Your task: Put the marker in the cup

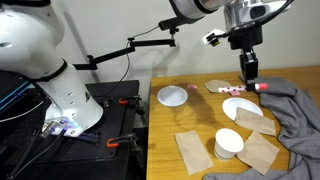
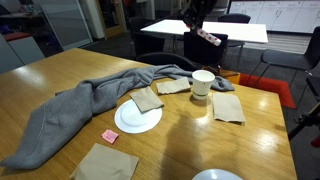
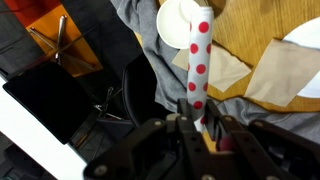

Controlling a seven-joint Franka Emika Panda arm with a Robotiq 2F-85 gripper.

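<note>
Gripper (image 3: 200, 118) fingers are shut tight on the marker (image 3: 200, 55), a white stick with red dots. It is held up in the air, above the table (image 2: 250, 140) and apart from the cup (image 2: 203, 83). The cup stands between brown papers (image 2: 228, 107), near a gray cloth (image 2: 70, 115).

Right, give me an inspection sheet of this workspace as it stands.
Surface: wooden table.
Job's things: marker held in the air; cup upright on the table, apart from it.
Clutter: gray cloth, plate with paper on it, tan paper pieces, small pink item.
Grippers: gripper shut on the marker, above the table.
Cables: bundle beside the robot base.
Surroundings: office tables and chairs.
</note>
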